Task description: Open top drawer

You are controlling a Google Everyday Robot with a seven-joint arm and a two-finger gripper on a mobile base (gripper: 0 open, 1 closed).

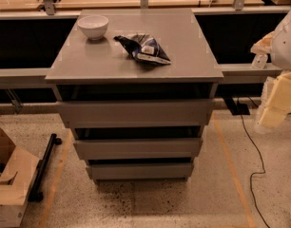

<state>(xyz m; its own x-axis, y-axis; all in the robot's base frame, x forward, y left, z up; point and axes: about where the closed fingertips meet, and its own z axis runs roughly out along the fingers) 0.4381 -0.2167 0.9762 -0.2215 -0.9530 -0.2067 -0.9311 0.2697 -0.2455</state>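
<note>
The grey cabinet [136, 65] stands in the middle of the camera view with three grey drawer fronts stacked under its flat top. The top drawer [136, 112] is the widest and tallest, a plain panel with no handle. A dark gap shows above it, under the cabinet top. The two narrower drawer fronts [138, 147] sit below it. My gripper [273, 109], a cream-coloured part below the white arm [286, 42], hangs at the right edge of the view. It is higher than the top drawer and well to the right of the cabinet, touching nothing.
A white bowl [92, 26] and a crumpled blue chip bag [143, 48] lie on the cabinet top. A cardboard box [7, 179] and a black bar [44, 163] are on the floor at left. A black cable [252, 146] runs across the floor at right. Benches stand behind.
</note>
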